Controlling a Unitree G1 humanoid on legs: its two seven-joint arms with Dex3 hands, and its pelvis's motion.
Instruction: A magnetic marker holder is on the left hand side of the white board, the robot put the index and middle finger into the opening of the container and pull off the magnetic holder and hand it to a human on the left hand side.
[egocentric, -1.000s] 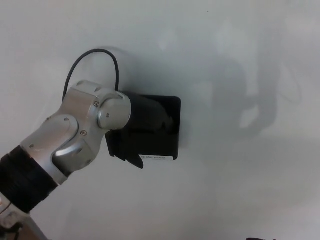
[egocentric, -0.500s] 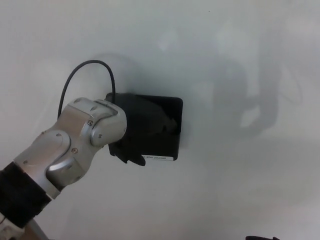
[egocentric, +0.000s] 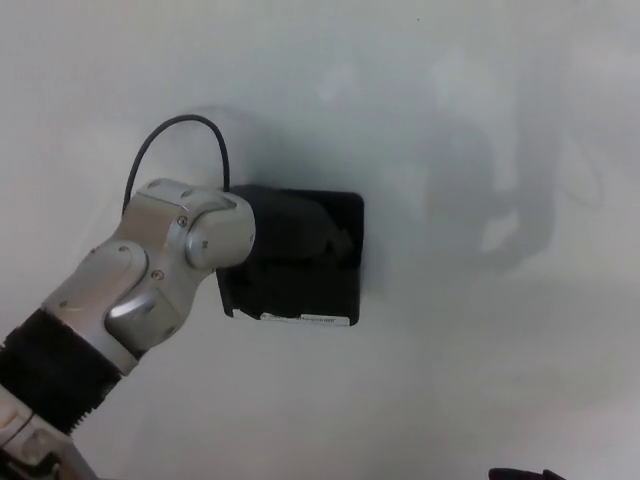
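A broad, glossy white board (egocentric: 480, 120) is filling the view, its pale surface carrying soft grey shadows at upper right. Reaching across it from lower left is the robot's left arm, a chunky silver metal forearm and wrist (egocentric: 160, 265) with a black ribbed sleeve lower down and a thin black cable (egocentric: 180, 125) looping up over the wrist. The arm is angling up and to the right so that the left robot hand (egocentric: 285, 245), a black hand largely hidden behind the wrist joint, is pressing into the square black magnetic marker holder (egocentric: 305, 280), which is clinging flat to the board just right of the wrist. The hand appears to be buried in the holder's opening, likely to hook it for the pull, but black on black is hiding the fingers, so whether they are closed on the holder cannot be told. A small white label (egocentric: 315, 319) is showing along the holder's bottom edge.

Compared with half a second earlier, the wrist is sitting slightly higher and rotated, and the dark flap-like shape that was jutting below the holder's lower left corner is no longer showing; the holder's bottom edge is now reading as a cleaner line. The holder itself is barely shifting on the board. Only a black sliver of the right robot hand is appearing at the bottom edge on the right, and no person is in sight yet.
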